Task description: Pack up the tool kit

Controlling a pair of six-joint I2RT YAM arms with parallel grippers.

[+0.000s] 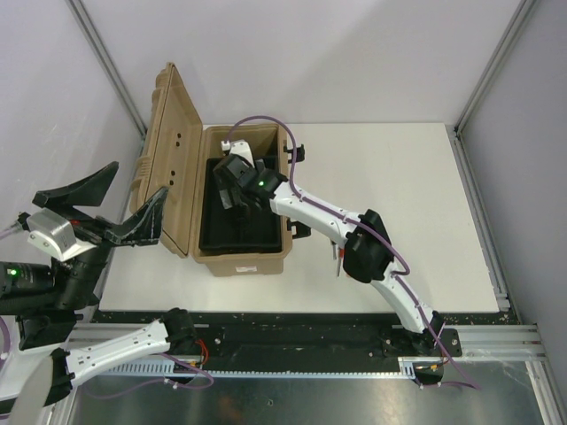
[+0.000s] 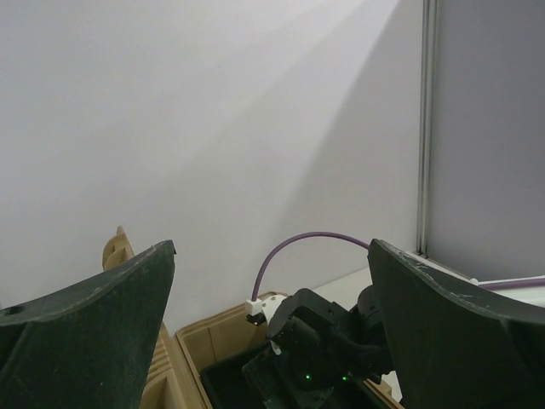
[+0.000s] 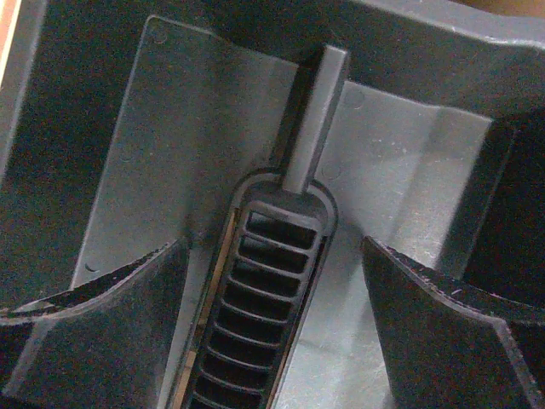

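Observation:
The tan tool case (image 1: 241, 262) stands open at the table's left, its lid (image 1: 174, 159) upright. A black tray (image 1: 239, 232) sits inside it. My right gripper (image 1: 232, 181) is down inside the case, open. In the right wrist view its fingers (image 3: 102, 315) stand on either side of the tray's slotted centre handle (image 3: 264, 298) without touching it, and the gripper (image 3: 274, 247) is empty. My left gripper (image 1: 137, 181) hovers left of the lid, open and empty. In the left wrist view (image 2: 272, 247) it looks over the case (image 2: 213, 341) at the right gripper (image 2: 324, 349).
The case latches (image 1: 296, 152) stick out on its right side. A small thin object (image 1: 337, 258) lies on the white table, partly hidden under the right arm's elbow. The enclosure walls and frame posts (image 1: 478, 80) bound the table.

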